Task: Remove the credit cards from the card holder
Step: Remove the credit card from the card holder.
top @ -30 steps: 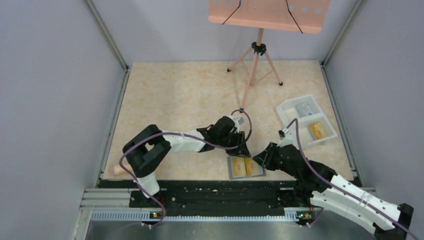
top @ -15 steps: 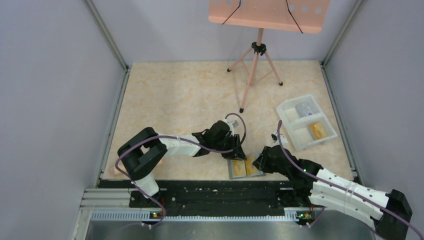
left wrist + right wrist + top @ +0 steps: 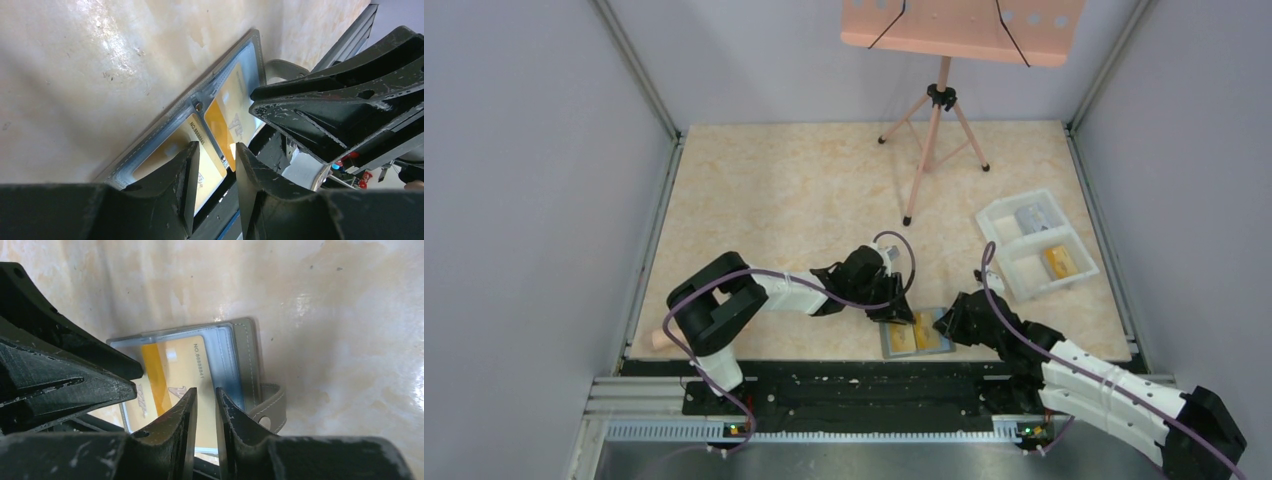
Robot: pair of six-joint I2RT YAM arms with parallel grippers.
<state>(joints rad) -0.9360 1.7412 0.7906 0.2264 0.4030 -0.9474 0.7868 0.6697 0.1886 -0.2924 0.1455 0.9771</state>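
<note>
The card holder [image 3: 904, 348] lies open near the table's front edge, with yellow-orange credit cards [image 3: 916, 333] in its pale blue pockets. My left gripper [image 3: 900, 312] is low over its left half. In the left wrist view its fingers [image 3: 216, 150] stand apart over one card [image 3: 207, 167], with nothing between them. My right gripper [image 3: 948, 322] is at the holder's right side. Its fingers [image 3: 206, 392] stand a narrow gap apart over the right-hand card [image 3: 175, 365], beside the snap tab [image 3: 270, 410].
A white compartmented tray [image 3: 994, 215] at the right holds a grey card [image 3: 1031, 217] and a yellow card [image 3: 1058, 260]. A tripod stand [image 3: 934, 140] is at the back. The black front rail [image 3: 844, 385] runs just below the holder.
My left gripper has come down and toward the front onto the holder's left half. The right arm has shifted a little and its jaws have narrowed slightly.
</note>
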